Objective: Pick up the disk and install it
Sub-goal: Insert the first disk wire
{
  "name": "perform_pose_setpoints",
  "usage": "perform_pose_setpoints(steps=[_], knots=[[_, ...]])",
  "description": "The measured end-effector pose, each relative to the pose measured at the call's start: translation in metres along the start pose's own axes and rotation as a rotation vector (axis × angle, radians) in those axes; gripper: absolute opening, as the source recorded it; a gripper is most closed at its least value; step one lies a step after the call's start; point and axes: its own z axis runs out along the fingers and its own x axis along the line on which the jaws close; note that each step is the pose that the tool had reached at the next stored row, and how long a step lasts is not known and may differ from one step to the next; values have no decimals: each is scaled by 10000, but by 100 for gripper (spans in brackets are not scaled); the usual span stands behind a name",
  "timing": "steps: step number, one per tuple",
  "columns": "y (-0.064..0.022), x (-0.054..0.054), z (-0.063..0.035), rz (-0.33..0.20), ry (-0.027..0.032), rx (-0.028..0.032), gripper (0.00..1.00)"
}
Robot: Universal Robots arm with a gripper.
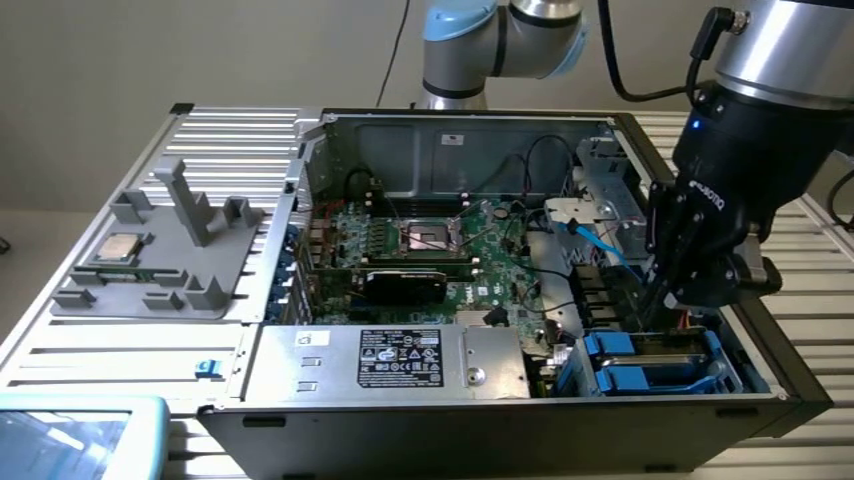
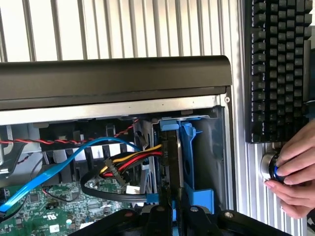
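The disk (image 2: 170, 162) stands on edge in the drive bay at the case's corner, its blue carrier (image 2: 189, 162) along one side. My gripper (image 2: 172, 216) is shut on the disk, and the dark edge runs down between the fingers (image 2: 156, 216). In the exterior view my gripper (image 1: 663, 300) reaches down into the bay (image 1: 721, 350) at the case's right, and the black gripper body hides the disk. Just in front of it lie two blue-fronted drives (image 1: 627, 345).
The open computer case (image 1: 534, 420) holds a motherboard (image 1: 427, 250), a labelled power supply (image 1: 400, 360) and loose cables (image 2: 123, 164) near the bay. A grey fixture with a processor chip (image 1: 123, 247) lies at the exterior view's left. A hand (image 2: 293, 177) rests beside a keyboard (image 2: 278, 69).
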Motion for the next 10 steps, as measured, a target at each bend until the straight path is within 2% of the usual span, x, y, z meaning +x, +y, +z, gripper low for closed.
perform_pose_setpoints(steps=[5,10], knots=[[20,-17,54,-24,121,105,16],[35,-11,85,-55,219,268,16]])
